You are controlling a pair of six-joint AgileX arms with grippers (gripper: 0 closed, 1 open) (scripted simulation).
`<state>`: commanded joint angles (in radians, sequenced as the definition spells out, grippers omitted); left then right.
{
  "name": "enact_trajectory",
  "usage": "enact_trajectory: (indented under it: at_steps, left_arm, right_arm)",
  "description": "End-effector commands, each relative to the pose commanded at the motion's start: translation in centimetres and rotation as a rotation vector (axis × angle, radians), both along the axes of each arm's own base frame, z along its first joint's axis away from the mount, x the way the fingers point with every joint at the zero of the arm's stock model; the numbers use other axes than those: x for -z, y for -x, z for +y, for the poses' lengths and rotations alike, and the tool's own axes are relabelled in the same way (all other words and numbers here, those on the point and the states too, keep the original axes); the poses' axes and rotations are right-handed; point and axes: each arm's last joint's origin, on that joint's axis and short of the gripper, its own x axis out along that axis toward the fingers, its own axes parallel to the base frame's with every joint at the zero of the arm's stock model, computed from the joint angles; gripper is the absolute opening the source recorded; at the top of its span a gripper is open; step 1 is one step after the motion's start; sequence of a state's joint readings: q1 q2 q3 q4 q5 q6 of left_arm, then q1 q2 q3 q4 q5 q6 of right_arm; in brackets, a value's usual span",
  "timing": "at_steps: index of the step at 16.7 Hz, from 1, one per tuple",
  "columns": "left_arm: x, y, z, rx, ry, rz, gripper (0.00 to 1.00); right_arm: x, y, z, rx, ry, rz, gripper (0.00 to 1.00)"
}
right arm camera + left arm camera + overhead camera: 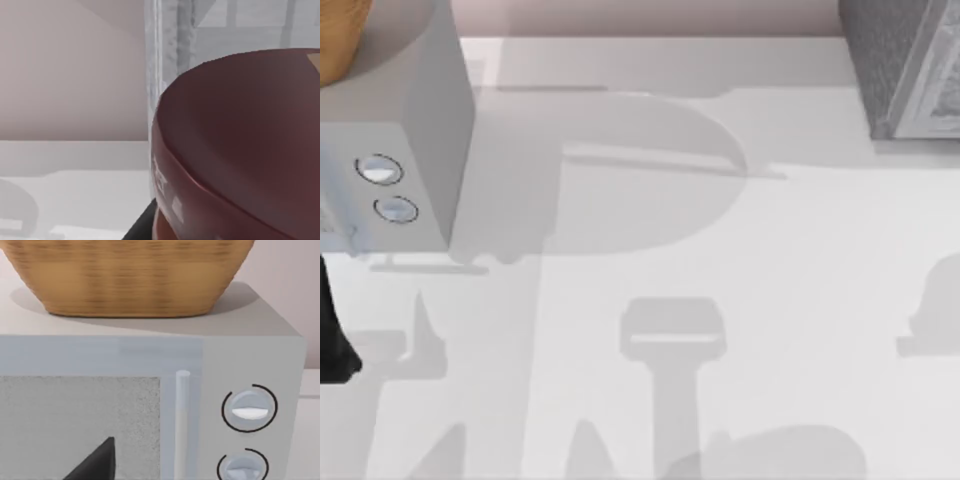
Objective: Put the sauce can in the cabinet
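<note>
Now, sauce can (240, 150): close before my right wrist camera, beside the grey cabinet (170, 75).
Right jaws: cannot tell.
Left jaws: cannot tell, facing microwave (150, 405) with basket (130, 275) on top.

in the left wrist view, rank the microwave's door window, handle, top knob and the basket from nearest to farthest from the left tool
1. door window, right behind the left tool
2. handle, beside the window
3. top knob, past the handle, and basket, up on top: too close to call
</note>
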<state>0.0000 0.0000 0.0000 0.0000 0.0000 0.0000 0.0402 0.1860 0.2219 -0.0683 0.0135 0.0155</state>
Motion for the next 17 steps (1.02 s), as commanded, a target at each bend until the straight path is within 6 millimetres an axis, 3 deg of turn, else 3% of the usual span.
enact_trajectory:
  at_steps: [5, 11, 14, 17]
  left_arm:
    - [0.0, 0.0, 0.0, 0.000, 0.000, 0.000, 1.00]
    - [0.0, 0.0, 0.0, 0.000, 0.000, 0.000, 1.00]
    - [0.0, 0.0, 0.0, 0.000, 0.000, 0.000, 1.00]
    - [0.0, 0.0, 0.0, 0.000, 0.000, 0.000, 1.00]
  right_arm:
    - [-10.3, -1.8, 0.5, 0.011, -0.004, 0.011, 0.00]
    - [-22.7, -7.0, 1.8, 0.034, 0.003, 0.002, 0.00]
    - [-27.2, -9.8, 2.7, 0.036, 0.006, -0.014, 0.00]
    - [-30.1, -12.0, 3.6, 0.031, 0.008, -0.031, 0.00]
